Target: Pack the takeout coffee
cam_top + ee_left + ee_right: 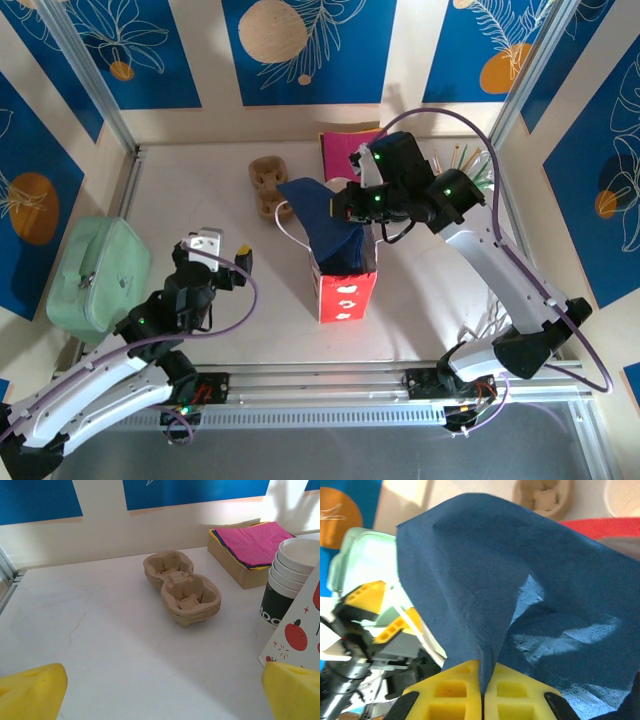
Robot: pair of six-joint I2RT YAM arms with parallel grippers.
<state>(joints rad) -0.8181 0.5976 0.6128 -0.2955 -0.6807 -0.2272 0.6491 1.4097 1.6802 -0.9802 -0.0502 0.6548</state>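
Pinching a dark blue napkin [520, 580], your right fingers [455, 690] are pressed together on a folded edge of it. The sheet drapes over the open mouth of the red paper bag [347, 295], which stands upright near the middle of the tabletop [200, 180].

In the top view the right fingers sit at about 12 o'clock from the bag, just above its mouth. The napkin spreads toward 10 o'clock, and its lower part seems to dip into the opening.

Your left fingers [30, 690] are spread wide with nothing between them, well apart from the bag, which lies at roughly 3 o'clock from them.

The lidded coffee cup is hidden. It is probably down inside the bag under the napkin, but the sheet covers the opening, so you cannot confirm that.

The next move likely turns on the line straight down from the pinch into the bag. The bag's long axis is vertical and your right arm is much the nearer, so lower and let go from there rather than reaching across with the left.

The cardboard cup carriers [182, 587] lie at 11 o'clock from the bag, and a stack of lidless cups [295, 570] stands just beside it; leave both alone.
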